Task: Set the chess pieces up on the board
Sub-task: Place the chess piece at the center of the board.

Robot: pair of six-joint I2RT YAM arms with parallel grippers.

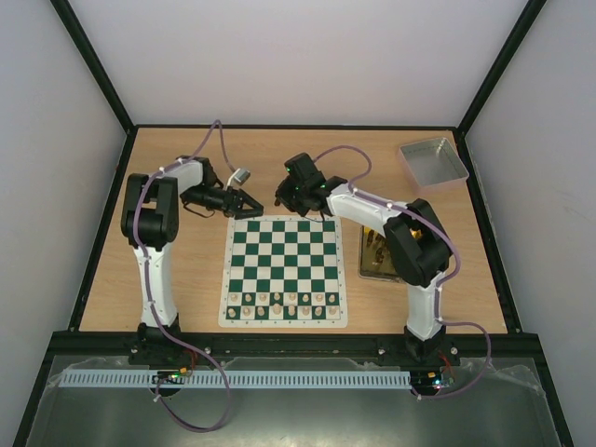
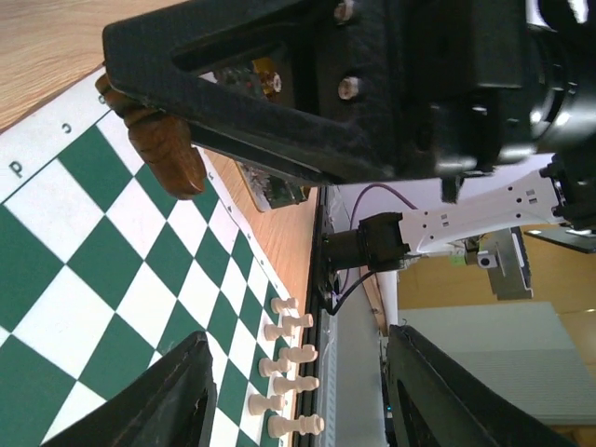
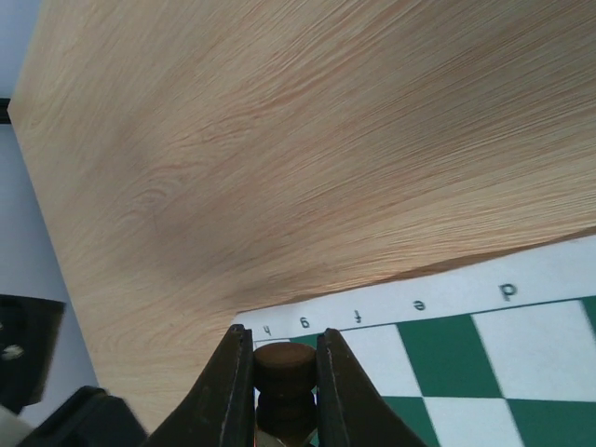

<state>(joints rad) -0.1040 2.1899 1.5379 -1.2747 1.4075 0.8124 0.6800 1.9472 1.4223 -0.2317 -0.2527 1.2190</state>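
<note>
The left claw (image 2: pixel 296 341) shows its two dark fingers (image 2: pixel 149 405) at the bottom of the view, standing apart over the board (image 2: pixel 93 279). The black body of the right claw (image 2: pixel 130 93) fills the top. A brown chess piece (image 2: pixel 160 144) juts from its tip, over the table just beyond the board's lettered white border. A row of pale pieces (image 2: pixel 289 372) stands along the far edge. Bare wooden table (image 2: pixel 56 47) lies beyond the border.
</note>
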